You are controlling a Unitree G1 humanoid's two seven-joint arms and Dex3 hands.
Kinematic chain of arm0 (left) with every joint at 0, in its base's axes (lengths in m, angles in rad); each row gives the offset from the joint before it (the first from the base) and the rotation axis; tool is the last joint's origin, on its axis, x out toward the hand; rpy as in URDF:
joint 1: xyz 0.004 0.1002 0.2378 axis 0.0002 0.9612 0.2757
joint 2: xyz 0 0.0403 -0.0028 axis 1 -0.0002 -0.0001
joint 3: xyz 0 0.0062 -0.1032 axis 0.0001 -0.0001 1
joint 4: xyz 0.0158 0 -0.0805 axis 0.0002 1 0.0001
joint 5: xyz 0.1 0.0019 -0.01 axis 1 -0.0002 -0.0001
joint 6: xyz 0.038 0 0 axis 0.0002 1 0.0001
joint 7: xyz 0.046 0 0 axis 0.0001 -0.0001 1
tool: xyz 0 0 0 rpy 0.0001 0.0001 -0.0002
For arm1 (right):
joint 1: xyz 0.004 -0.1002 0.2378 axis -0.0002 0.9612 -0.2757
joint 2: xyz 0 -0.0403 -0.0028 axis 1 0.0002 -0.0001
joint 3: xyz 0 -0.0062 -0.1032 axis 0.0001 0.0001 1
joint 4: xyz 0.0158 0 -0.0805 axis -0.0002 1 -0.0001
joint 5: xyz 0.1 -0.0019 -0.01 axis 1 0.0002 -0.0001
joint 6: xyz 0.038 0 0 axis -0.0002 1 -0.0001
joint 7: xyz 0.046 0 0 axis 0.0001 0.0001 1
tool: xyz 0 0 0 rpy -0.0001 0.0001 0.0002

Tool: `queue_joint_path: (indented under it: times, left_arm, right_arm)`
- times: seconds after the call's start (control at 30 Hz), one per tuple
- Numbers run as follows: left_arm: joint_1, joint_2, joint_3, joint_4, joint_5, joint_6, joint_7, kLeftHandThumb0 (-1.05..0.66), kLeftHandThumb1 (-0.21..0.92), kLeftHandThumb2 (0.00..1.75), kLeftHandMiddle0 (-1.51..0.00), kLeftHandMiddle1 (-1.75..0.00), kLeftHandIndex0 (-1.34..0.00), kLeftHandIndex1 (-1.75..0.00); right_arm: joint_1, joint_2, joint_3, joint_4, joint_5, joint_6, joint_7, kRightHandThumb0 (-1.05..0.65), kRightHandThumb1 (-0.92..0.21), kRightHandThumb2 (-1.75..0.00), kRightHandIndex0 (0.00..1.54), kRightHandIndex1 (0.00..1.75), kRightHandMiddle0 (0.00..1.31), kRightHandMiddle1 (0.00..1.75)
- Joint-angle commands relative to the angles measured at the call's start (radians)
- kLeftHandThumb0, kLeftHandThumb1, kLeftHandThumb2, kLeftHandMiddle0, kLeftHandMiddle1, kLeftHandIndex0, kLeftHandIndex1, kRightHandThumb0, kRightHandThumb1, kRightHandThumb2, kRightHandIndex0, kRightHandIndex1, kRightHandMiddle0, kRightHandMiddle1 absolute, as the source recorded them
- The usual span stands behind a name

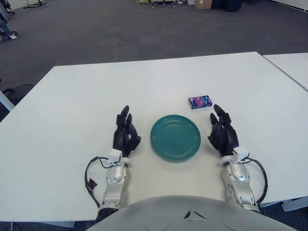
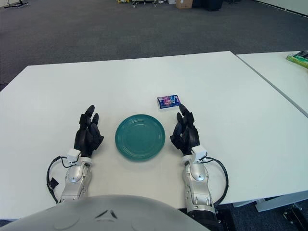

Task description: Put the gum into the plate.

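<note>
left eye view: a round teal ceramic plate (image 1: 175,137) sits bare on the white rectangular table (image 1: 72,110), close to the near edge. the small blue and purple rectangular pack of gum (image 1: 199,101) lies flat on the tabletop just beyond the plate and to its right, apart from its rim. the black 3-finger left hand (image 1: 125,133) rests on the table left of the plate, fingers relaxed and stretched forward, holding nothing. the black 3-finger right hand (image 1: 223,133) rests right of the plate, fingers likewise loose and empty, its tips near the gum but not touching it.

right eye view: the same layout, with the gum beyond the plate's right rim. a 2nd white table (image 2: 284,72) stands at the right, carrying a green box (image 2: 299,58) at its far edge.
</note>
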Motion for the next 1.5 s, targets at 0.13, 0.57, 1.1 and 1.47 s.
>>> queue_joint_path:
  times: [0.13, 0.57, 1.1, 1.47]
  left_arm:
    - [0.126, -0.041, -0.028, 0.132, 0.002, 0.031, 0.002, -0.94, 0.92, 0.91, -0.21, 0.0, 0.0, -0.44]
    - [0.112, -0.038, -0.019, 0.143, -0.004, 0.032, -0.001, -0.96, 0.92, 0.91, -0.22, 0.0, 0.0, -0.46]
    - [0.062, -0.047, 0.013, 0.23, -0.071, 0.002, -0.057, -0.97, 0.92, 0.92, -0.18, 0.0, 0.0, -0.43]
    - [0.038, -0.053, 0.054, 0.325, -0.105, -0.046, -0.116, -0.96, 0.92, 0.93, -0.21, -0.01, 0.0, -0.46]
  right_arm:
    - [0.075, -0.003, -0.022, 0.064, 0.005, 0.131, -0.016, -0.57, -0.92, -0.97, 0.18, 0.01, 0.0, 0.43]
    - [-0.069, -0.123, -0.101, -0.24, -0.069, 0.246, -0.041, -0.58, -0.92, -0.89, 0.23, 0.01, 0.0, 0.47]
    - [-0.597, -0.453, 0.085, 0.174, -0.738, 0.02, -0.359, -0.66, -0.92, -0.59, 0.37, 0.03, 0.01, 0.65]
    - [-0.924, -0.45, 0.278, 0.519, -0.893, 0.045, -0.351, -0.66, -0.92, -0.5, 0.36, 0.01, 0.0, 0.63]
